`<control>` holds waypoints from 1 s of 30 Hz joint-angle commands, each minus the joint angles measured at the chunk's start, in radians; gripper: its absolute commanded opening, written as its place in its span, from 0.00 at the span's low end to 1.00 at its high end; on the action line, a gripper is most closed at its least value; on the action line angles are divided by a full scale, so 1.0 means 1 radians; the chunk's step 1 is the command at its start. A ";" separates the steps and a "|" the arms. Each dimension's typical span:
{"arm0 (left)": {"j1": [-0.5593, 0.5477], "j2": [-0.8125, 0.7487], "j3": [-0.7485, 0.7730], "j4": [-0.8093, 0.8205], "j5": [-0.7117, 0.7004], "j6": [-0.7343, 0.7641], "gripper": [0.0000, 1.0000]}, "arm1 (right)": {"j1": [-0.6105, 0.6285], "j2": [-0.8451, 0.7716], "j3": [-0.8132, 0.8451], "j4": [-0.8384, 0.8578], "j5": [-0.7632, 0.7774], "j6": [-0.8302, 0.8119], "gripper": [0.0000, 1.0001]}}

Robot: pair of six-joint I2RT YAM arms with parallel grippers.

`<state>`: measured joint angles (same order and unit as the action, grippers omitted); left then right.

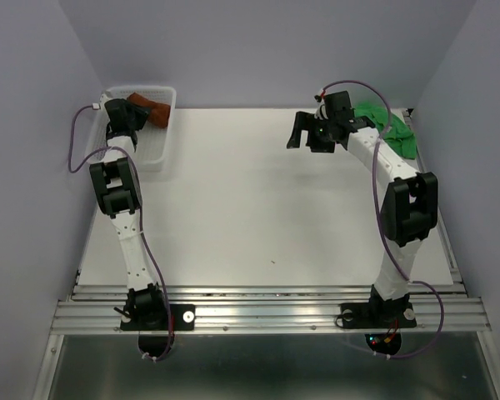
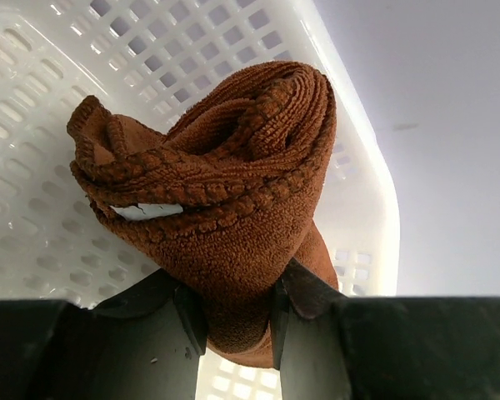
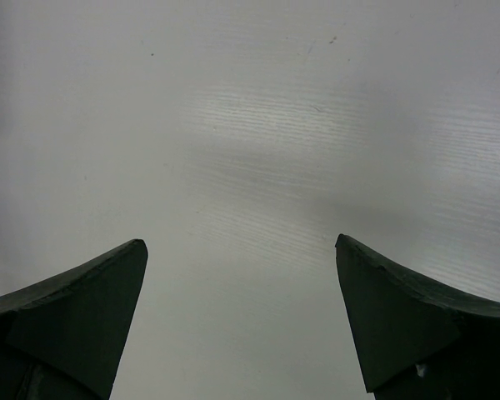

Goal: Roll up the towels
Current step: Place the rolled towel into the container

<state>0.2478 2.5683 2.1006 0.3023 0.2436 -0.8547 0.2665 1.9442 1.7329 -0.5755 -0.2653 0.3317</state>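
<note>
A rolled brown towel (image 2: 225, 183) is pinched between my left gripper's (image 2: 237, 312) fingers, held over the white perforated basket (image 2: 33, 167). In the top view the left gripper (image 1: 132, 112) sits in the basket (image 1: 154, 150) at the table's far left, with the brown towel (image 1: 154, 111) beside it. A green towel (image 1: 392, 129) lies crumpled at the far right of the table. My right gripper (image 1: 308, 133) hangs over the white table left of the green towel; in the right wrist view it (image 3: 242, 275) is wide open with only bare table between its fingers.
The white table (image 1: 258, 208) spans the middle of the top view. Grey walls close in the left, right and back sides. A metal rail (image 1: 267, 312) runs along the near edge at the arm bases.
</note>
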 commanded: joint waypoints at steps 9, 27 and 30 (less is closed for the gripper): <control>0.018 -0.026 0.048 -0.061 -0.107 0.023 0.18 | -0.007 0.036 0.065 -0.009 0.015 -0.029 1.00; 0.021 -0.049 0.038 -0.117 -0.145 -0.017 0.72 | -0.007 0.059 0.085 -0.024 0.008 -0.046 1.00; 0.021 -0.065 0.021 -0.127 -0.144 -0.023 0.73 | -0.007 0.058 0.083 -0.023 0.008 -0.046 1.00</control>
<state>0.2424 2.5683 2.1082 0.1833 0.1333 -0.8509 0.2665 1.9995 1.7729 -0.6010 -0.2607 0.3016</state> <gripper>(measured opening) 0.721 0.998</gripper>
